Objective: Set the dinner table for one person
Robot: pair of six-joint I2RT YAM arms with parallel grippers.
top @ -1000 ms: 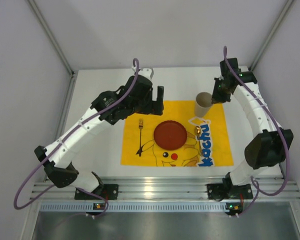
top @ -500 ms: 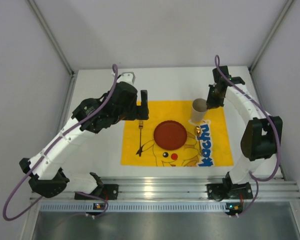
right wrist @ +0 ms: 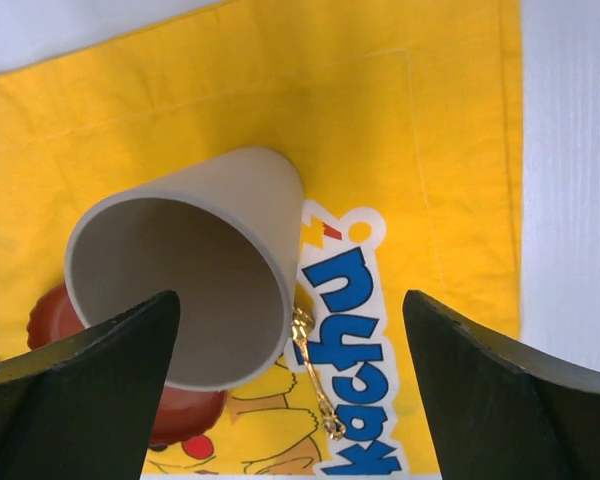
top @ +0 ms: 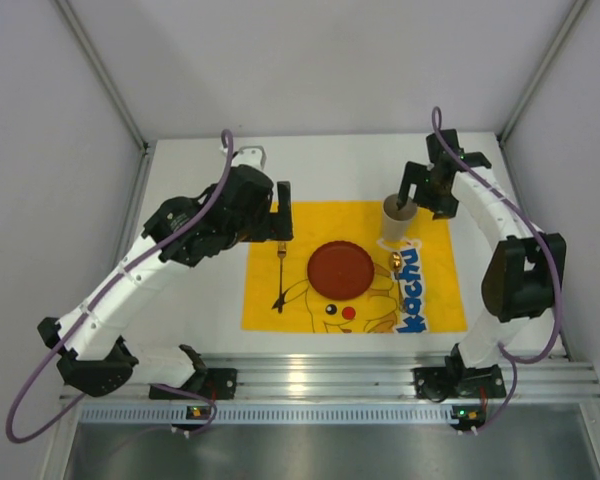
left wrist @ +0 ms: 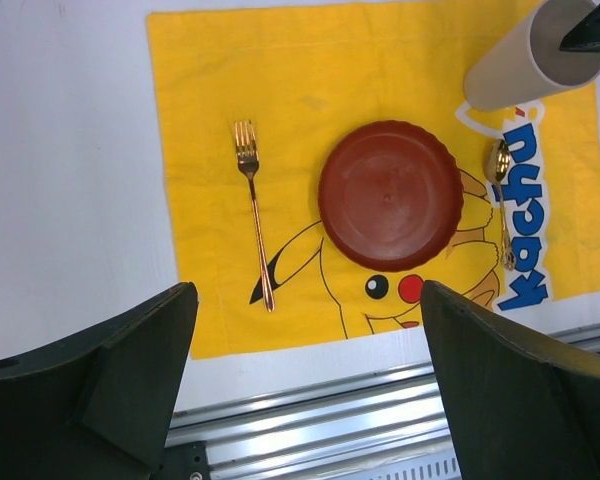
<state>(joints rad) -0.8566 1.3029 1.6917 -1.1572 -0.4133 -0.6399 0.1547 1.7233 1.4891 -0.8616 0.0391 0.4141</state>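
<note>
The table is a flat, matte white rectangle filling the middle of the top view, with a silver rail along its 6 o'clock edge, where both arm bases are bolted. On it lies a yellow cloth carrying a dark red plate, with a fork at the plate's 9 o'clock, a gold spoon just beside it at 3 o'clock, and a beige cup upright at 1 o'clock. The left arm bends up from its base and reaches toward 12 o'clock, its claw hovering over the cloth's far left corner with jaws spread wide and nothing between them. The right arm arches up along the 3 o'clock side and curls back in, its claw above the cup with jaws wide apart, one on each side of the rim. Whether either finger touches the cup cannot be told. In the right wrist view the cup hides most of the plate and the spoon's bowl, and the dark fingers cut off the lower corners.
</note>
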